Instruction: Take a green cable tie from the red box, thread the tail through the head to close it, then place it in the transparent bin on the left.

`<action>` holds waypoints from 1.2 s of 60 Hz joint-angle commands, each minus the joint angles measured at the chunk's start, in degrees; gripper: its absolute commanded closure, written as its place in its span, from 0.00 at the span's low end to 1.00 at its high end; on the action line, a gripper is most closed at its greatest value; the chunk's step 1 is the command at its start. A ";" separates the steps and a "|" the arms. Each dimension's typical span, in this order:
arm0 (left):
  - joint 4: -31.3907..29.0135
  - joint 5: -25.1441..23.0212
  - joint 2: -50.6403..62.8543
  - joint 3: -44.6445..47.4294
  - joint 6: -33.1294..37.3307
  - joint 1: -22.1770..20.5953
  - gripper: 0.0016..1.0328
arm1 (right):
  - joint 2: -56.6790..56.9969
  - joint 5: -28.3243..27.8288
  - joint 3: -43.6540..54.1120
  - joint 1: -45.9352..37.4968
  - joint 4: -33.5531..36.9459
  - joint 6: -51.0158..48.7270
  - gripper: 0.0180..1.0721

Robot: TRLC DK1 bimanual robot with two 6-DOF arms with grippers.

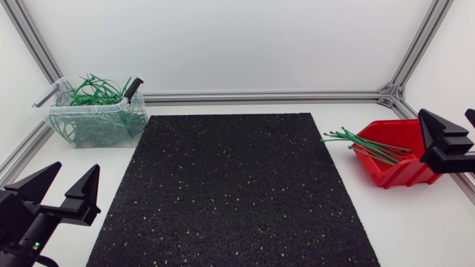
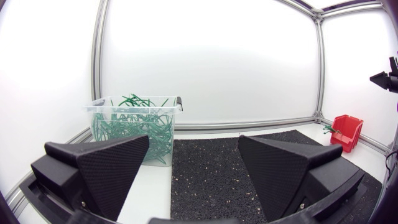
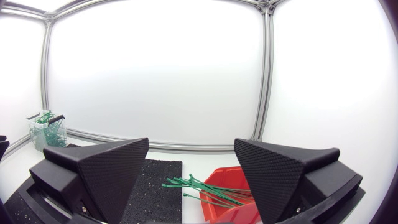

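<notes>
Work on a tie had not begun, by my reading: nothing lay on the black mat (image 1: 234, 189) and both grippers were empty, so the step in hand was the pick from the red box. The mat filled the middle of the table and looked like sensible ground for the threading to come. The right gripper (image 1: 447, 119) stood just beside the red box (image 1: 397, 172) at the table's right edge, its wedge fingers spread wide with nothing between them. The left gripper (image 1: 74, 170) sat at the near left corner, equally wide apart and holding nothing. To pick well, I judged the right arm should go for the tips jutting past the box's rim, where one strand could be singled out, rather than plunging into the sheaf and lifting several. Gripping near one end would leave the length free for the other gripper.

Of the containers, the transparent bin (image 1: 138, 122) was the larger. It stood at the far left, just off the mat's corner and well apart from the box, and held a tangled heap of curled green ties (image 1: 93, 93). The smaller red box held a loose sheaf of straight green cable ties (image 1: 367, 144), roughly parallel, with several tips reaching over the white table towards the mat.
</notes>
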State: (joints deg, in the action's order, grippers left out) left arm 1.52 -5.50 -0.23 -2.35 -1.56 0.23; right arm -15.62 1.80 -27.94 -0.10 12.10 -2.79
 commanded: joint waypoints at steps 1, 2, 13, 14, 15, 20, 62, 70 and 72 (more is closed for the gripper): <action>-0.55 0.31 -0.47 2.44 -1.25 -0.14 0.03 | -5.21 0.66 -5.45 -0.25 2.67 0.77 0.05; -0.55 0.31 -0.47 2.44 -1.25 -0.14 0.03 | -6.36 0.57 -6.42 -0.34 3.37 0.77 0.05; -0.55 0.31 -0.47 2.44 -1.25 -0.14 0.03 | -15.94 -0.84 -15.56 -0.78 7.68 -1.43 0.05; -0.55 0.31 -0.47 2.44 -1.25 -0.14 0.03 | -16.55 -1.28 -16.18 -0.87 8.29 -1.52 0.05; -0.55 0.31 -0.47 2.44 -1.25 -0.14 0.03 | -18.05 -1.89 -17.58 -1.04 9.26 -1.70 0.05; -0.55 0.31 -0.47 2.44 -1.25 -0.14 0.03 | -23.23 -5.49 -23.38 -3.51 12.86 -1.70 0.05; -0.55 0.31 -0.39 2.44 -1.25 -0.41 0.03 | -65.42 -17.80 -63.20 -14.49 50.83 -35.09 0.05; -0.55 0.31 -0.39 2.44 -1.25 -0.49 0.03 | -69.20 -17.98 -65.75 -14.76 56.46 -43.36 0.05; -0.64 0.31 -0.30 2.44 -1.25 -0.49 0.03 | -69.20 -18.15 -65.57 -14.76 57.07 -45.90 0.05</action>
State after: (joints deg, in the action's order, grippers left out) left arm 1.52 -5.50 -0.23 -2.35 -1.56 0.23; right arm -83.40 -15.90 -92.16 -14.39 66.76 -41.67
